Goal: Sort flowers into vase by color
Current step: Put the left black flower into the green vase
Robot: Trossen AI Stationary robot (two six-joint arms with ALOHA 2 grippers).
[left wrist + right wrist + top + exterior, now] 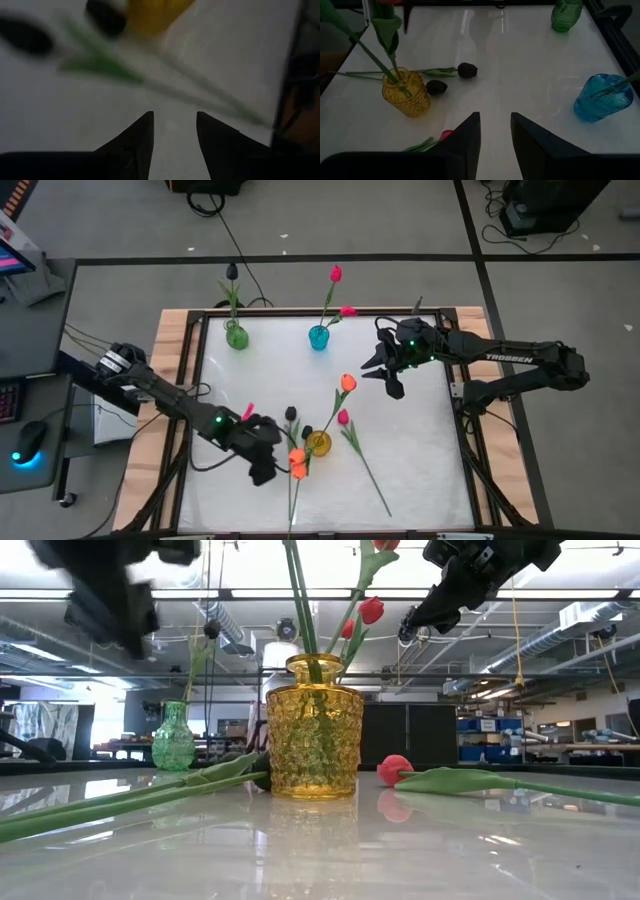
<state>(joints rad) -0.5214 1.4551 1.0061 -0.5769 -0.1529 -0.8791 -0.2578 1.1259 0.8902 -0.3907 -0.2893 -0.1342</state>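
Your left gripper [262, 463], jaws parted and holding nothing, is hovering lower-centre just left of the orange-budded, green-stemmed artificial tulip [297, 461], whose stem is running into the yellow vase.

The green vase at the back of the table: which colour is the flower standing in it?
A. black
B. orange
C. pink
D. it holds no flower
A: in the high view the green vase holds one stem topped by a black bud.

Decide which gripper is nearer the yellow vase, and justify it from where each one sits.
Left. The left gripper sits just beside the yellow vase, near the black tulips lying there. The right gripper hangs farther off, toward the blue vase.
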